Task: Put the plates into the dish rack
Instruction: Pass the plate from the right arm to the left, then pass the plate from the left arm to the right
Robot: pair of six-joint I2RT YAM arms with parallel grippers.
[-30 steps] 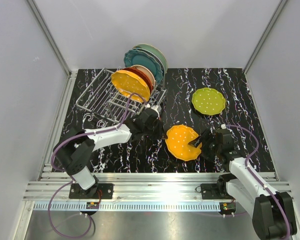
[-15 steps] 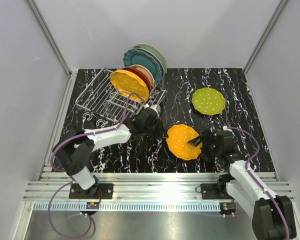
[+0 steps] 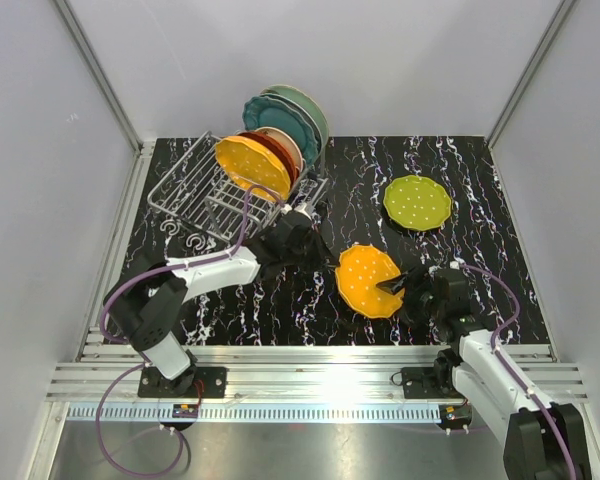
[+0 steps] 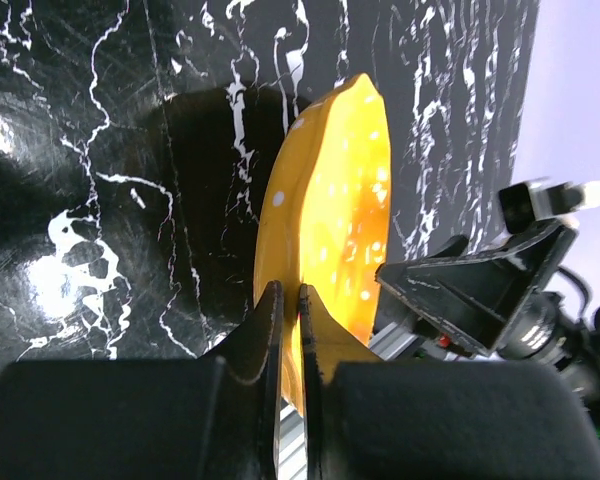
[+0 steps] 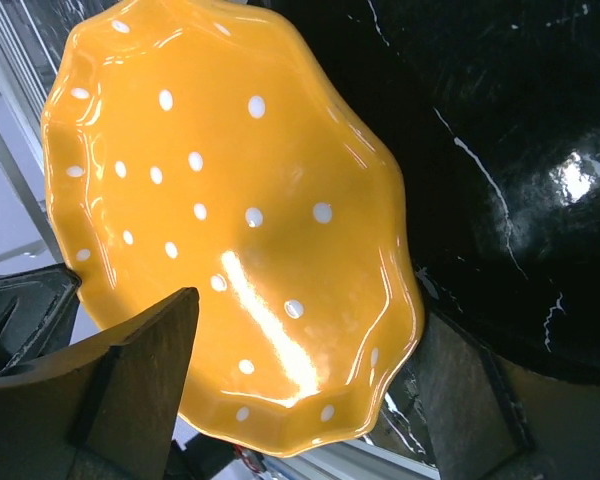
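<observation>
A dotted orange-yellow plate (image 3: 368, 280) is tilted up on edge off the black table, between my two grippers. My left gripper (image 3: 330, 262) is shut on its left rim; in the left wrist view (image 4: 283, 292) the jaws pinch the plate's edge (image 4: 330, 200). My right gripper (image 3: 396, 286) is open at the plate's right rim, and in its wrist view (image 5: 310, 320) the spread fingers flank the plate (image 5: 230, 210). A dotted lime green plate (image 3: 416, 202) lies flat at the right. The dish rack (image 3: 185, 190) holds an orange-yellow plate (image 3: 245, 165), red-orange, cream, dark teal (image 3: 265, 112) and mint green (image 3: 308, 104) plates upright.
Grey walls close in the table on the left, back and right. An aluminium rail (image 3: 310, 385) runs along the near edge by the arm bases. The left arm's link reaches across in front of the rack.
The dotted orange-yellow plate has tipped up more steeply and shifted slightly toward the back. The right gripper has turned in place at its rim. The rack with its plates has slid a little left.
</observation>
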